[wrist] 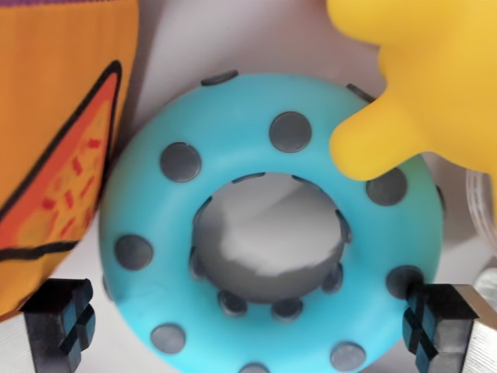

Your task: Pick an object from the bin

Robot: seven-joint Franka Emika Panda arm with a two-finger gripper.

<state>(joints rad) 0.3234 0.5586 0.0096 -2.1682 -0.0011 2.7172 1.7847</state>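
Note:
A turquoise ring (155,233) with dark grey dots fills the middle of the wrist view, lying flat on the pale bin floor (264,233) that shows through its hole. My gripper (252,322) is open, low over the ring. Its left fingertip (66,315) stands off the ring's left rim and its right fingertip (435,318) sits at the ring's right rim. A yellow soft toy (419,78) overlaps the ring's upper right edge. An orange packet (54,140) with a black-outlined graphic lies against the ring's left side.
Grey bin floor (233,39) shows above the ring between the packet and the yellow toy. A clear, glassy object (481,210) peeks in at the right edge, beside the right finger.

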